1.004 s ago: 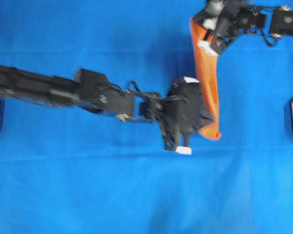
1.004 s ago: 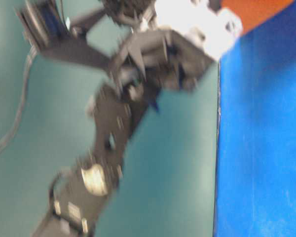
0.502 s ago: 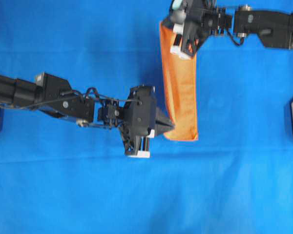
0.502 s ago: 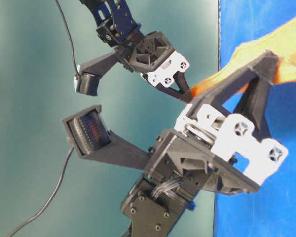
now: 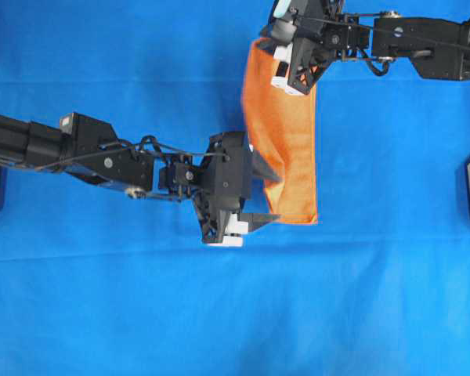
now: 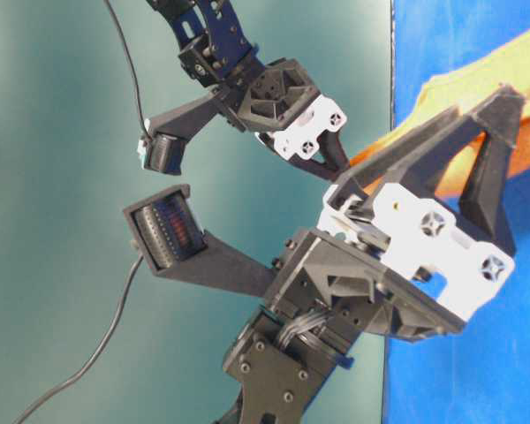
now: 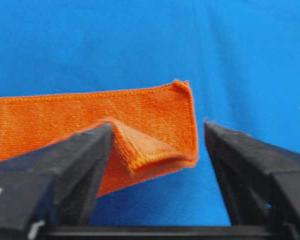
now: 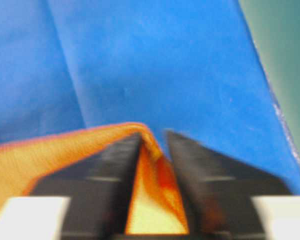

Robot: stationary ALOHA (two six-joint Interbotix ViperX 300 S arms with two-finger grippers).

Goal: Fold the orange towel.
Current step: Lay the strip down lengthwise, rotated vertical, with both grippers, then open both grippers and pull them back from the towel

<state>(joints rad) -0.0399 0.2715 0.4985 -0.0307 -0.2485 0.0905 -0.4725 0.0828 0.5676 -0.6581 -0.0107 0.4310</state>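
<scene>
1. The bright orange fuzzy microfibre towel (image 5: 286, 149) is lying on the blue table cloth (image 5: 141, 313) as 1 long folded strip, its long axis running from the top of the overhead view down toward the middle.

2. My left gripper (image 5: 260, 197) is sitting at the strip's near end, just left of its lower corner. In the left wrist view, its 2 black fingers (image 7: 65, 165) are standing wide apart, and the folded corner of the towel is lying between them. It leans on 1 finger and is clear of the other, so I am gripping nothing.

3. My right gripper (image 5: 286, 69) is sitting at the strip's far end, at the top of the overhead view. In the right wrist view the towel's edge is rising between its fingers; the picture is blurred, so I cannot tell whether it is pinching the cloth or letting it go.

4. I am judging that the next fold should bring 1 short end over the other along that long axis, with each of my 2 grippers nearest its own end.
</scene>
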